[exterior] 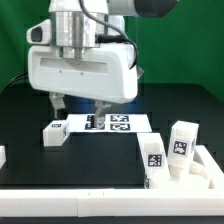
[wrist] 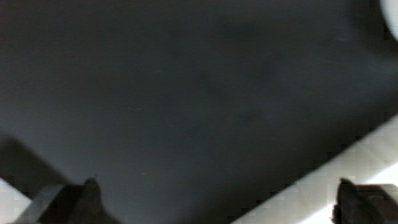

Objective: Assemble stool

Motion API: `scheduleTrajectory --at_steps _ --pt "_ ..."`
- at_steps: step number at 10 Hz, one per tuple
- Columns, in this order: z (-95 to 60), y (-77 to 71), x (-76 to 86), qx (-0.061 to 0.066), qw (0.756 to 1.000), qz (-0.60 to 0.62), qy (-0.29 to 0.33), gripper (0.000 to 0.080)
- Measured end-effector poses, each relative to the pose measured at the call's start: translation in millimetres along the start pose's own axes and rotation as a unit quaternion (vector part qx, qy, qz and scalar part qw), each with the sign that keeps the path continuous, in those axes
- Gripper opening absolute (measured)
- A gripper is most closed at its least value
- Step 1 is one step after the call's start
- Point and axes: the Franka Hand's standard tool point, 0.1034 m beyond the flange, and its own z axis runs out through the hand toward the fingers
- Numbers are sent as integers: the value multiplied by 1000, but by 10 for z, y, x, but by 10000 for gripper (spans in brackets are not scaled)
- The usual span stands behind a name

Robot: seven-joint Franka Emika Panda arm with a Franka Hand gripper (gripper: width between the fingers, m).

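Observation:
My gripper hangs open and empty just above the black table, in front of the marker board. In the wrist view the gripper has its two dark fingertips far apart with black table and part of a pale strip between them. A short blocky white stool leg lies at the board's left end in the exterior view, close below my fingers. Two more tagged legs stand at the exterior view's right, by the white seat.
A long white border rail runs along the front of the table. A small white piece shows at the exterior view's left edge. A pale strip crosses one corner of the wrist view.

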Motion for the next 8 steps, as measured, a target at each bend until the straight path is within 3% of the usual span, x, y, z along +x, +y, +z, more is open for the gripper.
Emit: scheduleTrajectory --at_steps 4,6,8 --pt "18 57 1 -5 991 -131 -4 649" --pt "102 338 -115 -7 977 -200 -67 649" --pt "111 459 -157 -7 961 -262 -91 649"
